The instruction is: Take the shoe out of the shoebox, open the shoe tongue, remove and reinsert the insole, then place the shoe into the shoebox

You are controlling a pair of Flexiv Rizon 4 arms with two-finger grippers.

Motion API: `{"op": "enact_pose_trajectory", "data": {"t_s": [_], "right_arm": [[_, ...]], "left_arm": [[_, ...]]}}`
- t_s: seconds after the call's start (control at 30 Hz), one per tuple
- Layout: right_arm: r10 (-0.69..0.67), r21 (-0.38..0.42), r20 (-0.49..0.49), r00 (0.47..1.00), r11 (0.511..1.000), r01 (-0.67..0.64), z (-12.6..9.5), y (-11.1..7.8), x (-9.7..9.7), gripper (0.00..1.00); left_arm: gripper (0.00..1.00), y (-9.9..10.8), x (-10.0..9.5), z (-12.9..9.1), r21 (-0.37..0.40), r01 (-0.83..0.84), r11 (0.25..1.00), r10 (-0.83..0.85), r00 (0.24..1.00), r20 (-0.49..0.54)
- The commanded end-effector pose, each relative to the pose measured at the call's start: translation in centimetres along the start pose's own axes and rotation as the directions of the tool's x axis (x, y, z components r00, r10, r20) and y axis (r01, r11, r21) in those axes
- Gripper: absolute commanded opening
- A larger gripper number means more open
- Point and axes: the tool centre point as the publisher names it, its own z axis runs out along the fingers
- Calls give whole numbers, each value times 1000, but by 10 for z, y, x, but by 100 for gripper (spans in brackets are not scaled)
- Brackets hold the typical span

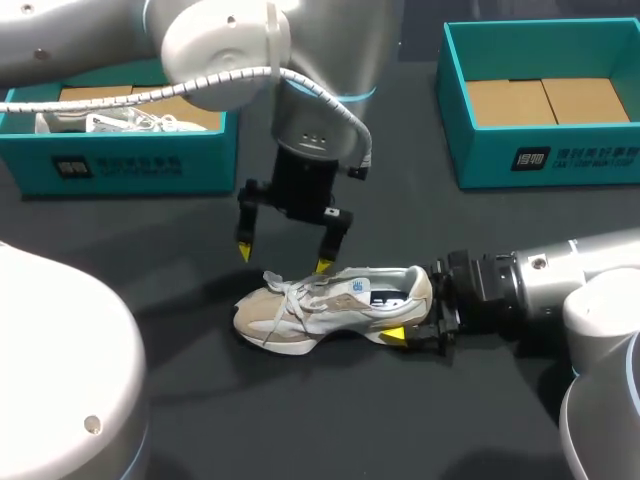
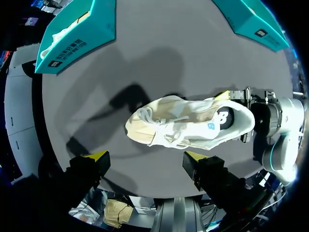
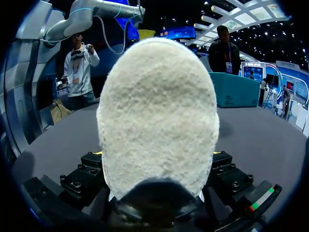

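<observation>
While one shoe (image 1: 330,305) in right claw (image 1: 414,312): second shoe (image 1: 110,123), two shoeboxes (image 1: 130,160) (image 1: 545,155)

two teal shoeboxes: the left shoebox (image 1: 130,165) and the right shoebox (image 1: 545,160). two pale shoes: one loose shoe (image 1: 330,305), one boxed shoe (image 1: 110,122). two pincers: left pincer (image 1: 283,258), right pincer (image 1: 415,305). one dark counter (image 1: 330,420).

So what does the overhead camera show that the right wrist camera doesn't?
Of the two, only the head view: the shoe's whole side, the left gripper open above its laces, and a second shoe in the left box. Only the right wrist view: the heel's fuzzy back, close up. Both: the right gripper holding the shoe by its heel.
</observation>
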Motion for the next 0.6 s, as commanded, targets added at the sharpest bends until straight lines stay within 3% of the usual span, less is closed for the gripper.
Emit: {"op": "enact_pose_trajectory", "data": {"t_s": [0.03,0.6], "right_arm": [[1,3,0,1000,1000,-1,0,1,1,0],[1,3,0,1000,1000,-1,0,1,1,0]], "left_arm": [[100,-11,20,5,-41,21,999,-21,1000,13],[100,-11,61,21,-96,174,980,-171,984,43]]}}
